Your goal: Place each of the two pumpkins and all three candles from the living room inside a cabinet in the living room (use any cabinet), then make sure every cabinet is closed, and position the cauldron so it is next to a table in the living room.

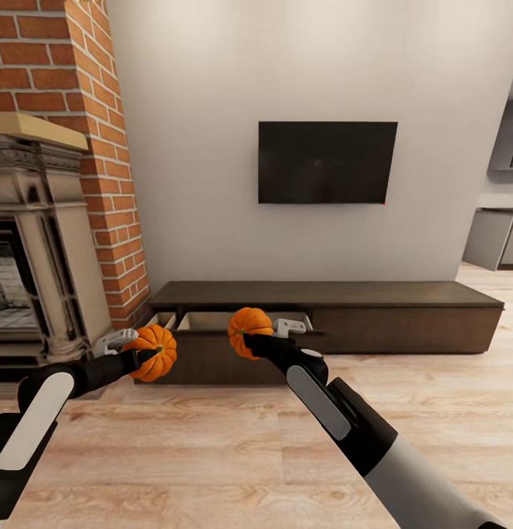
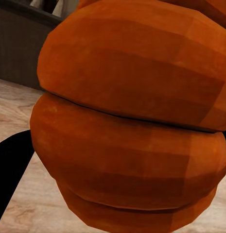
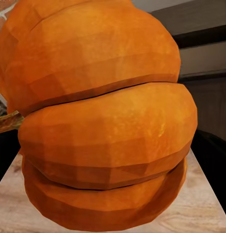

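carrying a pumpkin in each gripper, you're parked in front of the cabinet point(image 1: 326, 316) with its left-hand drawer point(image 1: 212, 322) already pulled out, pale inside showing. the left gripper point(image 1: 135, 351) is clamped on the left pumpkin point(image 1: 153, 352), held low, in front of the drawer's left end. the right gripper point(image 1: 258, 332) is clamped on the right pumpkin point(image 1: 248, 331), which sits higher and looks close to the drawer's open top, though it's hard to say if it's actually over it yet.

my take on doing this bit well: go one arm at a time. push the right one forward until the pumpkin is clearly past the drawer front, lower it, then let go. the left one needs to come up first, since it looks below the front edge and would likely bump the wood. drop them toward the back or sides so the candles fit later and the drawer shuts.

about the views: the head view is the only useful one for lining up, since it gives you the drawer, the tv point(image 1: 327, 162) above and the brick fireplace point(image 1: 43, 213) off to the left. the left wrist view is mostly orange ribs point(image 2: 132, 126) with a sliver of plank floor point(image 2: 15, 97). the right wrist view adds the stem point(image 3: 8, 121) poking out sideways and a bit of the dark cabinet point(image 3: 210, 58) behind, so you can tell it's held on its side.
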Tool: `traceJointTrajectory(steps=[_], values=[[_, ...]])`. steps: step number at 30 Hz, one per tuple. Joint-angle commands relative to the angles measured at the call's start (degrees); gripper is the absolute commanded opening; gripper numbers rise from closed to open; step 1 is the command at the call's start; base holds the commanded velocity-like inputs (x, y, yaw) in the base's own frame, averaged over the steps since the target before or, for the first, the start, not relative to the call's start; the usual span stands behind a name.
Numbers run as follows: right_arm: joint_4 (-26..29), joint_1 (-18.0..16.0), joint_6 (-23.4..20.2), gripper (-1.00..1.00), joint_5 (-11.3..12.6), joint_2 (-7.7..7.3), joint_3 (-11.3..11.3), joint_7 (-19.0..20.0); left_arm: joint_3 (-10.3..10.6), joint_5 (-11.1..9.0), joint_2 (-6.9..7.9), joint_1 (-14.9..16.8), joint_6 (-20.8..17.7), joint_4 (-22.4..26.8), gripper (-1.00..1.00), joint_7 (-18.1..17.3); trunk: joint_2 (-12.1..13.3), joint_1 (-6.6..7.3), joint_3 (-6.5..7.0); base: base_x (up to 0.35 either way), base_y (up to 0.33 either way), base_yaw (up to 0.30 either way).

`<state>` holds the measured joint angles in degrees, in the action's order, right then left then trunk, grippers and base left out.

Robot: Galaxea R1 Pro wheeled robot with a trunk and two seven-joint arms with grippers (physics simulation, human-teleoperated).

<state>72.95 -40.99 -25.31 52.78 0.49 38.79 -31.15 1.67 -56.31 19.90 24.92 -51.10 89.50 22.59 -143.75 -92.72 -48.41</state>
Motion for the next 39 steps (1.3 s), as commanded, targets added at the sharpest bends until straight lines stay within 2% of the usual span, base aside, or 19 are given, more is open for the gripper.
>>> traceJointTrajectory(steps=[1, 6, 9, 39], values=[[0.0, -0.1, -0.2, -1.0, 0.3, 0.01, 0.1, -0.5, 0.1, -0.6, 0.05, 0.0, -0.1, 0.1, -1.0, 0.6, 0.0, 0.03, 0.06, 0.0, 0.0, 0.0], [0.0, -0.1, -0.2, -1.0, 0.4, 0.1, 0.1, -0.5, 0.1, -0.6, 0.05, 0.0, -0.1, 0.1, -1.0, 0.6, 0.1, 0.16, 0.7, 0.0, 0.0, 0.0], [-0.2, -0.1, -0.2, -1.0, 0.4, 0.12, 0.1, -0.4, 0.1, -0.6, 0.04, 0.0, -0.1, 0.1, -1.0, 0.6, 0.1, 0.16, 0.41, 0.0, 0.0, 0.0], [-0.6, -0.1, -0.3, -1.0, 0.7, -0.03, 0.1, -0.3, 0.3, -0.7, -0.04, 0.0, -0.1, 0.1, -1.0, 0.6, 0.5, 0.94, 4.22, 0.0, 0.0, 0.0]])
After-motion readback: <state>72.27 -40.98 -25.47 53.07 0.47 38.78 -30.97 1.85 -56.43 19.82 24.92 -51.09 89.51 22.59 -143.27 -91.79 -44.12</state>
